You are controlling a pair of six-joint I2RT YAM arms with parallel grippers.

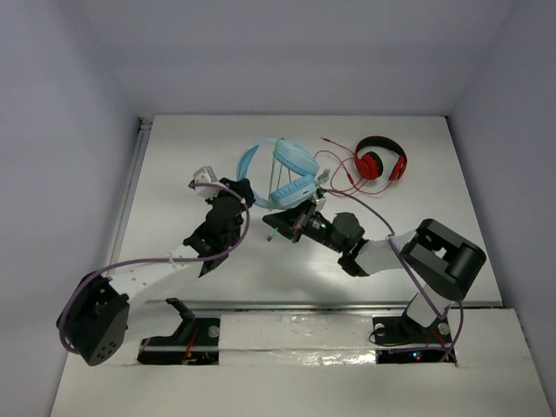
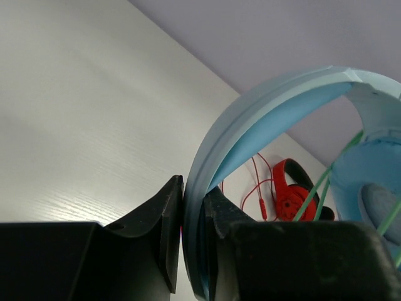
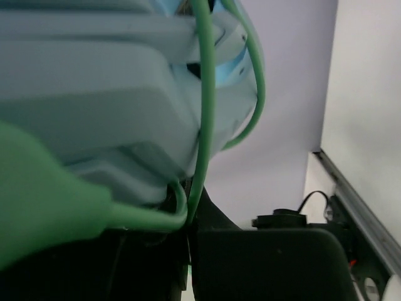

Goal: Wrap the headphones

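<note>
White table (image 1: 174,174), grey walls: blue headphones (image 1: 291,165) held mid-table.
Headband (image 2: 250,119) clamped in left gripper (image 2: 194,213); green cable (image 3: 203,125) pinched by right gripper (image 1: 291,224); red headphones (image 1: 380,161) far right.

Left arm (image 1: 143,274) forward, jaws tight on the headphones (image 1: 291,174); right arm (image 1: 378,252) bent inward, jaws tight on the cable (image 3: 203,125)

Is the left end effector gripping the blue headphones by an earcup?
No. The left wrist view shows the left end effector clamped on the headband, with the earcup clear of its fingers.
</note>
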